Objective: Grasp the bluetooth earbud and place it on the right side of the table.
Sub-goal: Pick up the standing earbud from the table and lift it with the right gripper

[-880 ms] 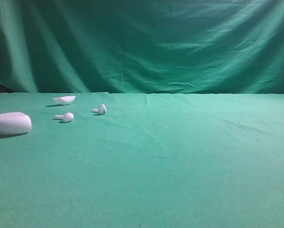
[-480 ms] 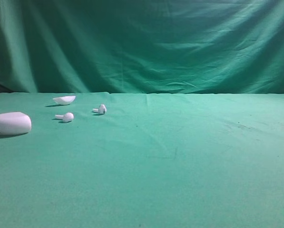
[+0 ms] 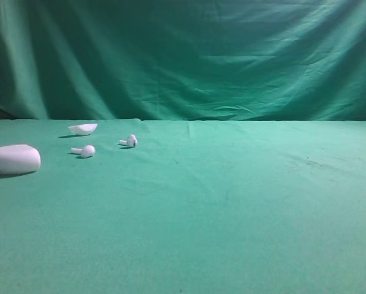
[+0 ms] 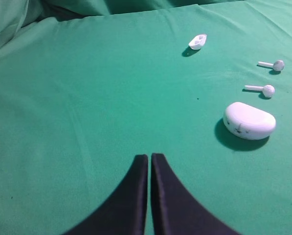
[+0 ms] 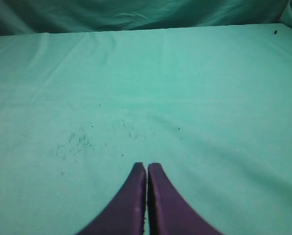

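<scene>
The bluetooth earbud (image 3: 131, 141), tiny and white with a dark speck on its head, lies on the green table (image 3: 232, 202) at the left rear; the left wrist view shows the earbud (image 4: 273, 65) far right. A plain twin earbud (image 3: 84, 150) lies a little nearer the white case (image 3: 13, 159). Neither arm shows in the high view. My left gripper (image 4: 149, 156) is shut and empty, hovering over bare cloth well short of the case (image 4: 249, 120). Over bare cloth too, my right gripper (image 5: 146, 166) is shut with nothing in it.
A small white lid-like shell (image 3: 83, 128) lies behind the earbuds, also seen as the shell (image 4: 198, 41) in the left wrist view. A green backdrop (image 3: 183, 61) hangs behind the table. Dark specks (image 5: 72, 144) dot the cloth under the right gripper.
</scene>
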Tool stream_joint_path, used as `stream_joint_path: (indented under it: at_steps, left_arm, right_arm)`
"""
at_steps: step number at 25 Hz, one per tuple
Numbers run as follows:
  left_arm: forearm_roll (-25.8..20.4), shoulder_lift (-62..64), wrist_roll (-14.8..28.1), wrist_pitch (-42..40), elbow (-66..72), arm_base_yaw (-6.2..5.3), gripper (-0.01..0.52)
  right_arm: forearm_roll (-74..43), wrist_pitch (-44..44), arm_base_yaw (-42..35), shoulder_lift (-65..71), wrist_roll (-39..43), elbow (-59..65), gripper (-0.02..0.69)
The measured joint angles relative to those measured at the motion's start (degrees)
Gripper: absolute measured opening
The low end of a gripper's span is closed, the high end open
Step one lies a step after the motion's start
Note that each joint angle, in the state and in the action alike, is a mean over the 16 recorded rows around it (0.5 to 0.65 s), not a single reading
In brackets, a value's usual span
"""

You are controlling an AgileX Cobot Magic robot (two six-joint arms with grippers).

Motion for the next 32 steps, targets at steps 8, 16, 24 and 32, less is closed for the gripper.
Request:
stream_joint_path:
  at_steps: [8, 16, 24, 32]
  left_arm:
    - [0.0, 0.0, 0.0, 0.0, 0.0, 0.0, 0.0]
    - [0.0, 0.0, 0.0, 0.0, 0.0, 0.0, 0.0]
    - [0.0, 0.0, 0.0, 0.0, 0.0, 0.0, 0.0]
    - [0.0, 0.0, 0.0, 0.0, 0.0, 0.0, 0.0]
  right_arm:
    - [0.2, -10.8, 0.0, 0.0, -0.6, 0.0, 0.0]
    - [0.3, -22.6, 0.0, 1.3, -2.5, -3.9, 0.0]
    - [0.5, -11.0, 0.0, 11.8, -5.3, -16.9, 0.0]
    - [2.2, 4.9, 0.0, 28.8, -7.3, -29.4, 0.0]
